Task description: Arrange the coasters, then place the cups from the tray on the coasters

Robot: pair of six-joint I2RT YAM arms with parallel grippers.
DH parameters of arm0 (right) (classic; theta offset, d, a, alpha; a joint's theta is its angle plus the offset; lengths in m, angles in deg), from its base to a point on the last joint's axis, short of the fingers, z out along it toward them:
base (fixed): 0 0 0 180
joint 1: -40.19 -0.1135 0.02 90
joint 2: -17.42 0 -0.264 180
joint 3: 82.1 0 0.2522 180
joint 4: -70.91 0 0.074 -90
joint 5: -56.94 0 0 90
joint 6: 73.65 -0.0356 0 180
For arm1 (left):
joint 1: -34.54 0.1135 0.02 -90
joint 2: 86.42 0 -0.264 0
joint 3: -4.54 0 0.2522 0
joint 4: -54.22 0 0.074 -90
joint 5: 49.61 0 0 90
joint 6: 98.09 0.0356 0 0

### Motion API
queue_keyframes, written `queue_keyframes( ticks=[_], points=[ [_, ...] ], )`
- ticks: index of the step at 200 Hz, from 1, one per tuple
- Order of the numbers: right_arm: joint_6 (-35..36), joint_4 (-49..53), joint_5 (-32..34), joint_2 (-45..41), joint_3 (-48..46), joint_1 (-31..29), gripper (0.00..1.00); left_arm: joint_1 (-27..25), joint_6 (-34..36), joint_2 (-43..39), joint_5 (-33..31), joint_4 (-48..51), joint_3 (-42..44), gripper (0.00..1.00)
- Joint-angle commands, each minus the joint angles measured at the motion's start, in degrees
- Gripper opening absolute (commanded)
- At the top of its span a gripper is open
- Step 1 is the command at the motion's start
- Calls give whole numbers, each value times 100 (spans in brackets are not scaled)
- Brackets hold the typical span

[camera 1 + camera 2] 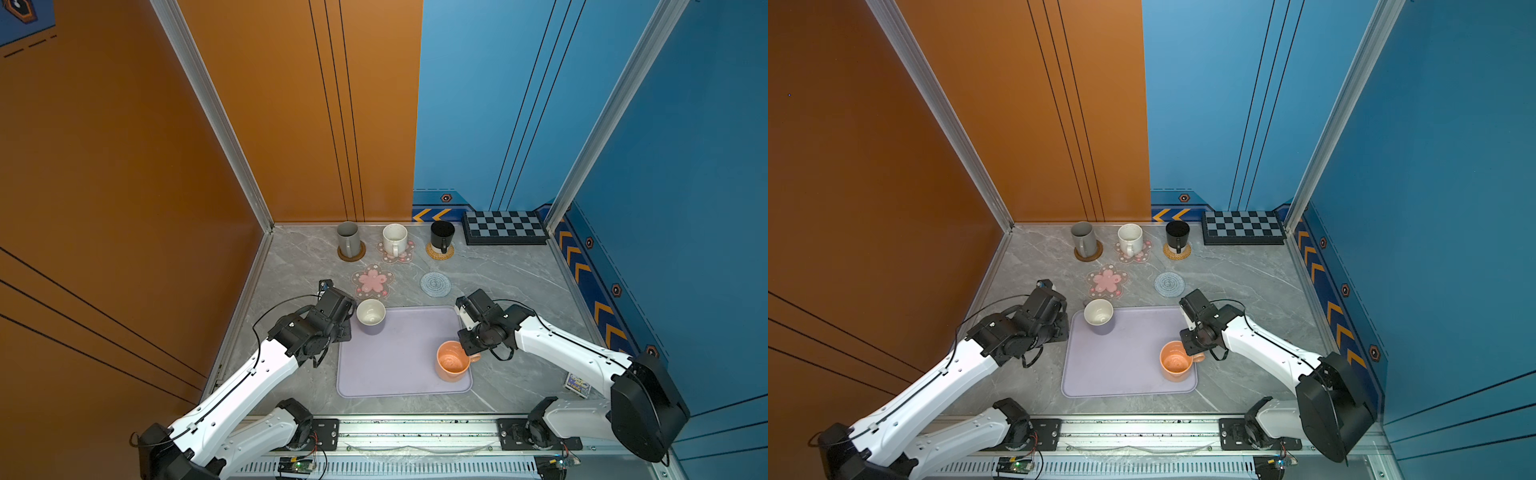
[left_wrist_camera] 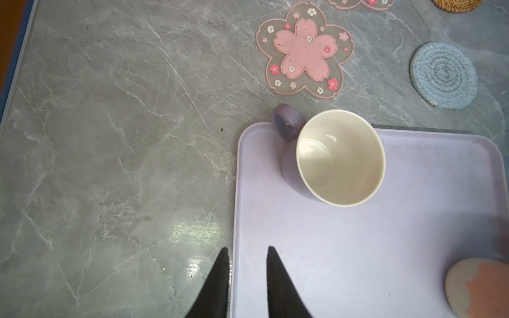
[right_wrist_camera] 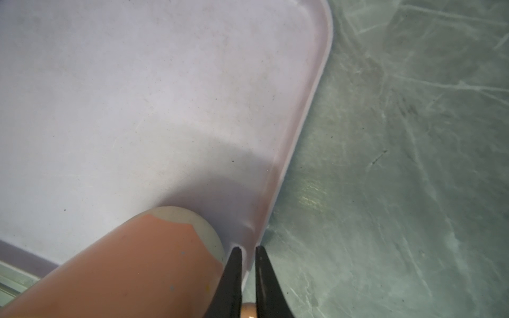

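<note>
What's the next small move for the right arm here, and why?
Probably lift the orange mug straight up. The right gripper looks closed on its handle, while the mug sits on the tray. The grey-blue woven coaster beyond the tray is bare, so clearing the tray's rim comes first.

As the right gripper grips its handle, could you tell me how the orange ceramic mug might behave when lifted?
Held only at its side handle by the right gripper, the orange ceramic mug may well tilt or swing. It looks rigid and smooth-glazed, so probably slippery and chippable. Empty, it is likely fairly light.
</note>
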Motion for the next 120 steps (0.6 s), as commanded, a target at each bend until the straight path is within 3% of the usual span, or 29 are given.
queue_keyframes(
  ticks=[1,120],
  points=[
    [-198,175,50,-80,-117,-153,14,-67,18,-12,47,82,-154,25],
    [-583,64,-3,-18,-113,-910,13,-109,9,-198,45,88,-43,25]
  ],
)
